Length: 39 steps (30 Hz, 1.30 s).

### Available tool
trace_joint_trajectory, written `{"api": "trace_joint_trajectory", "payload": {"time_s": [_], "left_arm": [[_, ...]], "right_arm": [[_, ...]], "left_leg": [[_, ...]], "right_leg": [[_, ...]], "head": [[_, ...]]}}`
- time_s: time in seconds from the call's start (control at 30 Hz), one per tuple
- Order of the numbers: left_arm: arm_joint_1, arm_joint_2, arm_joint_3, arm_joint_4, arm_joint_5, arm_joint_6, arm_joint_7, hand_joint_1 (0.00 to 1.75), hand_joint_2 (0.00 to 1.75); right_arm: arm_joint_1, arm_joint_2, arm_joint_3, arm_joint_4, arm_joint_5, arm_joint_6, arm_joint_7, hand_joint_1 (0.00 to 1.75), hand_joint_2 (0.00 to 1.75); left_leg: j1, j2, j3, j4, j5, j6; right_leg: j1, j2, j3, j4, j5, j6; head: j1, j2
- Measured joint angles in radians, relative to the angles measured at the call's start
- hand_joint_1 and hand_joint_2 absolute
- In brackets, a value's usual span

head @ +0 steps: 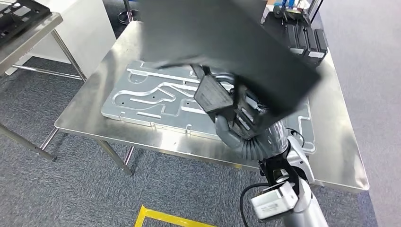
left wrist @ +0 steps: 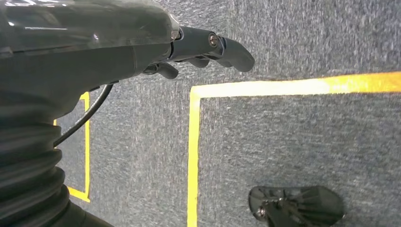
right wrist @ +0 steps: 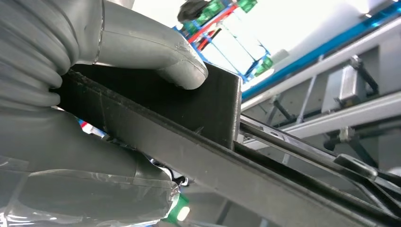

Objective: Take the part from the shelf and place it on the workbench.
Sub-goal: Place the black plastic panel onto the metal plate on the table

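You are looking at an industrial workshop or factory test floor, not a home or office. A bare stainless-steel counter [head: 94, 101] on tubular metal legs stands on grey carpet tile [head: 56, 189], and yellow tape lines [head: 156, 218] mark out zones on the floor, as they do around work cells. On the counter lies a large stamped aluminium plate [head: 142, 97] with pressed channels, the kind of sheet-metal part a production line turns out. Black module-like blocks [head: 307, 42] sit in a row at the far edge. From the right wrist you see blue and grey metal framing [right wrist: 331, 71] of racking or machinery.
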<state>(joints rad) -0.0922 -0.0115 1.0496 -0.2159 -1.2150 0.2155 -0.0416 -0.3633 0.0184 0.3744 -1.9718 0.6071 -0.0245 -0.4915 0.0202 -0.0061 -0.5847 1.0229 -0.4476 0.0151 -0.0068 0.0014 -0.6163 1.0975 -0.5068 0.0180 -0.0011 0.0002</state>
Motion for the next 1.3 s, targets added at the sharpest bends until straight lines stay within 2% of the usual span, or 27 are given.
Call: {"api": "trace_joint_trajectory", "payload": {"time_s": [0.07, 0.1, 0.13, 0.17, 0.23, 0.3, 0.37, 0.43, 0.47, 0.5, 0.57, 0.6, 0.63, 0.67, 0.7, 0.77, 0.8, 0.83, 0.93, 0.97, 1.03, 1.1, 1.13, 1.17, 1.2, 1.23, 1.3], "left_arm": [[-0.001, -0.002, 0.001, 0.000, 0.000, -0.001, 0.000, 0.00, 1.75], [0.000, -0.002, 0.002, 0.000, 0.000, -0.001, 0.000, 0.00, 1.75], [0.000, -0.003, 0.002, 0.000, 0.000, -0.002, -0.002, 0.00, 1.75], [0.000, -0.005, 0.003, 0.000, 0.000, -0.002, -0.004, 0.00, 1.75], [0.000, -0.009, 0.005, 0.000, 0.000, -0.003, -0.012, 0.00, 1.75], [0.000, -0.013, 0.007, 0.000, -0.001, -0.003, -0.023, 0.00, 1.75], [0.001, -0.017, 0.009, 0.000, -0.004, -0.002, -0.034, 0.00, 1.75], [0.001, -0.018, 0.010, 0.000, -0.007, -0.001, -0.041, 0.00, 1.75], [0.002, -0.019, 0.010, 0.000, -0.008, -0.001, -0.044, 0.00, 1.75], [0.003, -0.019, 0.011, 0.000, -0.009, -0.001, -0.045, 0.00, 1.75], [0.003, -0.021, 0.011, 0.000, -0.013, -0.001, -0.047, 0.00, 1.75], [0.004, -0.022, 0.011, 0.000, -0.015, -0.001, -0.048, 0.00, 1.75], [0.005, -0.023, 0.011, 0.000, -0.016, -0.001, -0.048, 0.00, 1.75], [0.006, -0.023, 0.012, 0.000, -0.017, -0.001, -0.048, 0.00, 1.75], [0.006, -0.024, 0.012, 0.000, -0.017, -0.001, -0.048, 0.00, 1.75], [0.006, -0.023, 0.012, 0.000, -0.017, -0.001, -0.048, 0.00, 1.75], [0.006, -0.023, 0.013, 0.000, -0.017, -0.001, -0.048, 0.00, 1.75], [0.005, -0.023, 0.013, 0.000, -0.018, -0.002, -0.048, 0.00, 1.75], [0.005, -0.026, 0.013, 0.000, -0.020, -0.006, -0.049, 0.00, 1.75], [0.005, -0.027, 0.013, 0.000, -0.021, -0.007, -0.049, 0.00, 1.75], [0.001, -0.029, 0.013, 0.000, -0.024, -0.009, -0.049, 0.00, 1.75], [-0.001, -0.030, 0.013, 0.000, -0.027, -0.011, -0.049, 0.00, 1.75], [-0.001, -0.031, 0.013, 0.000, -0.028, -0.011, -0.049, 0.00, 1.75], [-0.001, -0.032, 0.013, 0.000, -0.028, -0.012, -0.049, 0.00, 1.75], [-0.001, -0.033, 0.013, 0.000, -0.028, -0.012, -0.049, 0.00, 1.75], [-0.001, -0.034, 0.013, 0.000, -0.028, -0.012, -0.049, 0.00, 1.75], [-0.002, -0.035, 0.014, 0.000, -0.028, -0.013, -0.049, 0.00, 1.75]], "right_arm": [[-0.024, -0.014, 0.003, 0.012, 0.029, -0.010, 0.026, 1.75, 1.75], [-0.035, -0.021, 0.004, 0.022, 0.045, -0.017, 0.044, 1.75, 1.75], [-0.047, -0.028, 0.005, 0.037, 0.066, -0.026, 0.065, 1.75, 1.75], [-0.062, -0.036, 0.005, 0.057, 0.087, -0.039, 0.086, 1.75, 1.75], [-0.103, -0.054, 0.000, 0.109, 0.121, -0.076, 0.116, 1.75, 1.75], [-0.151, -0.073, -0.017, 0.175, 0.135, -0.117, 0.130, 1.75, 1.75], [-0.198, -0.094, -0.042, 0.250, 0.140, -0.146, 0.136, 1.75, 1.75], [-0.236, -0.115, -0.070, 0.318, 0.146, -0.158, 0.140, 1.75, 1.75], [-0.254, -0.123, -0.081, 0.349, 0.153, -0.160, 0.145, 1.75, 1.75], [-0.273, -0.130, -0.089, 0.378, 0.164, -0.161, 0.151, 1.75, 1.75], [-0.308, -0.140, -0.100, 0.434, 0.183, -0.161, 0.164, 1.75, 1.75], [-0.319, -0.144, -0.105, 0.459, 0.188, -0.161, 0.168, 1.75, 1.75], [-0.327, -0.149, -0.109, 0.480, 0.191, -0.161, 0.170, 1.75, 1.75], [-0.332, -0.152, -0.112, 0.497, 0.192, -0.161, 0.170, 1.75, 1.75], [-0.336, -0.154, -0.114, 0.510, 0.193, -0.161, 0.170, 1.75, 1.75], [-0.347, -0.156, -0.117, 0.529, 0.194, -0.161, 0.169, 1.75, 1.75], [-0.354, -0.158, -0.118, 0.539, 0.198, -0.161, 0.172, 1.75, 1.75], [-0.361, -0.161, -0.119, 0.550, 0.204, -0.159, 0.176, 1.75, 1.75], [-0.395, -0.174, -0.120, 0.605, 0.228, -0.146, 0.196, 1.75, 1.75], [-0.417, -0.179, -0.119, 0.632, 0.237, -0.140, 0.201, 1.75, 1.75], [-0.478, -0.194, -0.119, 0.712, 0.255, -0.131, 0.210, 1.75, 1.75], [-0.537, -0.208, -0.119, 0.813, 0.274, -0.129, 0.214, 1.75, 1.75], [-0.560, -0.213, -0.119, 0.864, 0.283, -0.130, 0.215, 1.75, 1.75], [-0.582, -0.216, -0.118, 0.913, 0.291, -0.131, 0.217, 1.75, 1.75], [-0.605, -0.217, -0.116, 0.963, 0.301, -0.132, 0.219, 1.75, 1.75], [-0.629, -0.218, -0.115, 1.012, 0.313, -0.132, 0.222, 1.75, 1.75], [-0.683, -0.220, -0.108, 1.110, 0.346, -0.140, 0.233, 1.75, 1.75]], "left_leg": [[0.000, 0.001, -0.001, 0.000, 0.000, 0.005], [-0.001, 0.001, -0.001, 0.000, -0.001, 0.006], [-0.001, 0.000, 0.000, 0.000, -0.001, 0.006], [-0.001, 0.000, 0.001, 0.000, -0.001, 0.006], [-0.001, -0.002, 0.003, 0.001, -0.003, 0.004], [-0.004, -0.003, 0.002, 0.001, -0.004, -0.004], [-0.007, -0.003, -0.001, -0.001, -0.002, -0.015], [-0.007, -0.002, -0.001, 0.000, -0.005, -0.025], [-0.006, -0.001, -0.009, 0.017, -0.017, -0.029], [-0.006, -0.001, -0.026, 0.055, -0.040, -0.032], [-0.005, 0.000, -0.086, 0.181, -0.099, -0.035], [-0.005, 0.000, -0.118, 0.243, -0.120, -0.035], [-0.005, 0.000, -0.139, 0.277, -0.122, -0.035], [-0.006, 0.001, -0.142, 0.274, -0.105, -0.034], [-0.006, 0.001, -0.126, 0.231, -0.072, -0.031], [-0.010, 0.001, -0.069, 0.099, -0.001, -0.018], [-0.013, 0.001, -0.047, 0.047, 0.016, -0.013], [-0.016, 0.001, -0.035, 0.019, 0.022, -0.009], [-0.015, 0.000, -0.031, 0.000, 0.022, -0.001], [-0.013, 0.000, -0.028, -0.005, 0.025, 0.003], [-0.009, 0.001, -0.025, -0.012, 0.030, 0.010], [-0.009, 0.000, -0.024, -0.012, 0.030, 0.012], [-0.008, 0.000, -0.024, -0.012, 0.029, 0.012], [-0.007, -0.001, -0.024, -0.010, 0.028, 0.011], [-0.005, -0.001, -0.023, -0.007, 0.026, 0.008], [-0.003, -0.001, -0.023, -0.003, 0.023, 0.004], [-0.004, -0.002, -0.027, 0.006, 0.016, -0.007]], "right_leg": [[-0.003, 0.000, -0.059, 0.121, -0.057, 0.008], [-0.004, 0.000, -0.087, 0.172, -0.072, 0.010], [-0.005, -0.001, -0.102, 0.196, -0.069, 0.011], [-0.007, -0.001, -0.100, 0.183, -0.048, 0.010], [-0.007, -0.001, -0.049, 0.066, 0.023, 0.005], [-0.002, 0.000, -0.003, -0.041, 0.062, -0.003], [0.003, 0.001, 0.005, -0.066, 0.063, -0.009], [-0.001, 0.001, 0.007, -0.073, 0.068, -0.019], [-0.003, 0.000, 0.009, -0.077, 0.070, -0.025], [-0.005, -0.001, 0.011, -0.081, 0.072, -0.031], [-0.003, -0.002, 0.012, -0.082, 0.072, -0.039], [-0.001, -0.002, 0.012, -0.081, 0.071, -0.041], [0.001, -0.002, 0.012, -0.080, 0.070, -0.042], [0.003, -0.001, 0.013, -0.078, 0.068, -0.043], [0.004, -0.001, 0.014, -0.076, 0.066, -0.043], [0.008, 0.000, 0.016, -0.071, 0.060, -0.040], [0.009, 0.001, 0.014, -0.069, 0.058, -0.037], [0.009, 0.001, 0.012, -0.067, 0.057, -0.034], [0.007, 0.001, 0.007, -0.065, 0.056, -0.019], [0.006, 0.000, 0.003, -0.054, 0.047, -0.013], [0.001, 0.000, -0.034, 0.024, 0.003, -0.002], [-0.005, 0.000, -0.098, 0.147, -0.047, 0.007], [-0.008, 0.000, -0.121, 0.187, -0.053, 0.011], [-0.013, -0.001, -0.128, 0.191, -0.040, 0.015], [-0.017, -0.001, -0.116, 0.160, -0.011, 0.017], [-0.021, -0.001, -0.090, 0.099, 0.028, 0.020], [-0.022, -0.001, -0.038, -0.013, 0.074, 0.020]], "head": [[0.000, 0.000], [0.000, 0.000], [0.000, 0.000], [0.000, 0.000], [0.000, 0.000], [0.000, 0.000], [-0.001, 0.000], [-0.001, 0.000], [-0.001, 0.000], [-0.002, 0.000], [-0.002, 0.000], [-0.002, 0.000], [-0.002, 0.000], [-0.002, 0.000], [-0.002, 0.000], [-0.002, 0.000], [-0.002, 0.000], [-0.001, 0.000], [-0.001, 0.000], [0.000, 0.000], [0.002, 0.000], [0.003, 0.000], [0.003, 0.000], [0.003, 0.000], [0.003, 0.000], [0.003, 0.000], [0.003, 0.000]]}}
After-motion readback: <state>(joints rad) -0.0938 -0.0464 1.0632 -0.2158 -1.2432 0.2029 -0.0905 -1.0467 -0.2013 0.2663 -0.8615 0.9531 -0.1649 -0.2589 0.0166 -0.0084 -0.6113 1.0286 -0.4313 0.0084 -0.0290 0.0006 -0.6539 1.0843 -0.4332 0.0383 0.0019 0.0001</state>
